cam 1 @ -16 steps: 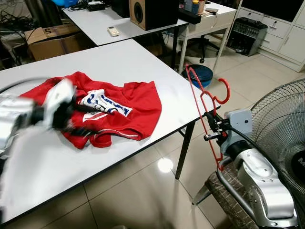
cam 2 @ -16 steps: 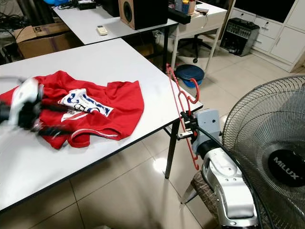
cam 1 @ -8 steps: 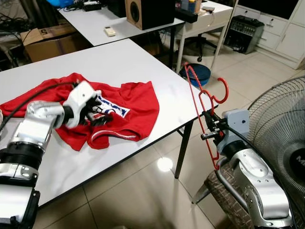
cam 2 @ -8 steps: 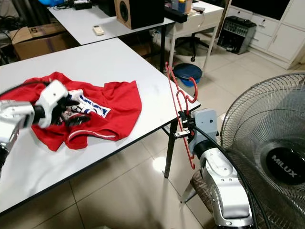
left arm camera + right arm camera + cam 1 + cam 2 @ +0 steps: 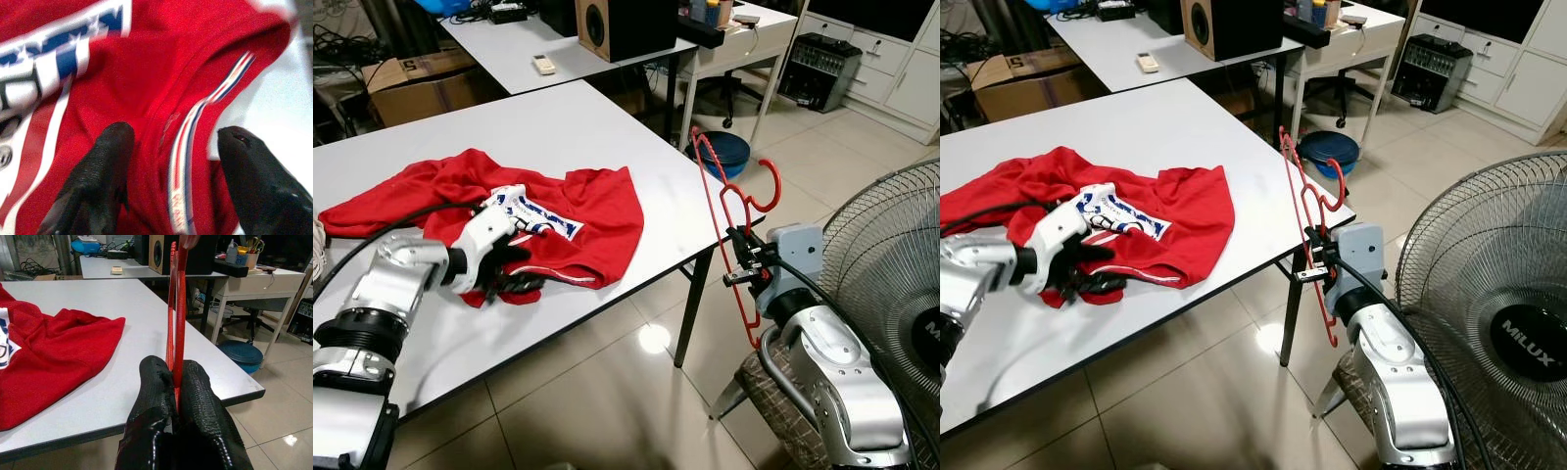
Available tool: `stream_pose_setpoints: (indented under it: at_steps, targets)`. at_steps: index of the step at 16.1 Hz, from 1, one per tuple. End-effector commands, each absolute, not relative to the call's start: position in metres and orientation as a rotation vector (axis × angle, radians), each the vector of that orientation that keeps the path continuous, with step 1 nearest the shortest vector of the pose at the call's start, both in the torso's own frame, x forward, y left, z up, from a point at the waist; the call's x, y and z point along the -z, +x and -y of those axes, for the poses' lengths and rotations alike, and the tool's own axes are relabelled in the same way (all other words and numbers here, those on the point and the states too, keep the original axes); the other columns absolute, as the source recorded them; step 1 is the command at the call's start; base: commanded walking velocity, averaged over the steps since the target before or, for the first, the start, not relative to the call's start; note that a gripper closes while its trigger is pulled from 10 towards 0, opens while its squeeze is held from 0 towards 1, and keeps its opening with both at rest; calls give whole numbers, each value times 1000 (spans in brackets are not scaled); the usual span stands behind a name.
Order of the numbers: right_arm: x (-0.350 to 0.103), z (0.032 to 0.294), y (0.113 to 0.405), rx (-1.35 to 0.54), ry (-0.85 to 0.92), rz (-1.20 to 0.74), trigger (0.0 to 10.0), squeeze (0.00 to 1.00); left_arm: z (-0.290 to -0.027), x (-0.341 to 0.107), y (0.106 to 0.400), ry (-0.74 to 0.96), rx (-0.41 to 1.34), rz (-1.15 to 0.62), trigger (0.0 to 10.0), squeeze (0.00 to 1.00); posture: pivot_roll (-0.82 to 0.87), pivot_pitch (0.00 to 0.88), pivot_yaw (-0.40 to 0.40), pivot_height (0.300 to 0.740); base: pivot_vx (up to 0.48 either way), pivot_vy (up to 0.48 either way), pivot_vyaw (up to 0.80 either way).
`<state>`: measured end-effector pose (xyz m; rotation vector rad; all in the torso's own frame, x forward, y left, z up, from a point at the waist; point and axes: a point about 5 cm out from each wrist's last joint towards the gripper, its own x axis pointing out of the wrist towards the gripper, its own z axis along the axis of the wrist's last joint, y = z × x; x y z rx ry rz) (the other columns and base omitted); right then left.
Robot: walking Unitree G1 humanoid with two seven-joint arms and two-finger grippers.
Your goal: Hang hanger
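Note:
A red jersey (image 5: 592, 206) with a white and blue print lies crumpled on the white table (image 5: 607, 122). My left gripper (image 5: 512, 275) is at the jersey's near edge, open. Its two black fingers (image 5: 105, 161) stand on either side of the striped trim (image 5: 183, 147), touching the fabric. My right gripper (image 5: 742, 262) is off the table's right corner, shut on a red wire hanger (image 5: 722, 206). It holds the hanger upright with the hook (image 5: 769, 184) pointing away from the table. In the right wrist view the hanger (image 5: 177, 298) rises from between the closed fingers (image 5: 156, 382).
A large standing fan (image 5: 901, 264) is close on the right, beside my right arm. A blue basin (image 5: 729, 152) sits on the tiled floor beyond the table's right corner. Behind are a second table with a speaker (image 5: 626, 24) and remote (image 5: 545, 64), and a cardboard box (image 5: 421, 83).
My left gripper has come down from the jersey's print to its near striped edge, with fingers apart. The right arm and hanger have stayed almost still.

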<state>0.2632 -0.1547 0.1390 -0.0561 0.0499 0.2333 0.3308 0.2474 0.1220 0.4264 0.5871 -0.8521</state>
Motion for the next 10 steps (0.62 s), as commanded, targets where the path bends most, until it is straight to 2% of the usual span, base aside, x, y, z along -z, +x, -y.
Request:
stream_pose_setpoints:
  at_steps: [1,2,4,5,6,7,9,10]
  targets:
    - [-140,154,263,-233,-65,-37,10000,0,-248,-121,333,485,829,-597,1451,0,-152,0,67,740,0,0,0]
    - [-140,154,263,-232,-65,-36,10000,0,-250,-119,333,505,816,-609,1686,0,-152,0,67,740,0,0,0]
    - [-140,154,263,-230,-65,-36,10000,0,-245,-122,334,425,852,-574,2157,0,-155,0,70,740,0,0,0]
    - [-140,154,262,-228,-65,-37,10000,0,-237,-130,332,332,930,-523,3176,0,-155,0,70,740,0,0,0]
    - [-140,155,262,-227,-64,-37,10000,0,-232,-136,329,265,1018,-498,7647,0,-154,0,70,740,0,0,0]
    - [-140,154,262,-227,-63,-38,10000,0,-229,-138,325,228,1089,-494,10000,0,-154,0,70,740,0,0,0]
    - [-140,154,263,-229,-62,-37,10000,0,-226,-142,325,202,1108,-461,10000,0,-152,0,70,740,0,0,0]
    - [-140,154,263,-228,-61,-36,10000,0,-229,-146,335,183,1008,-416,10000,0,-151,0,69,740,0,0,0]
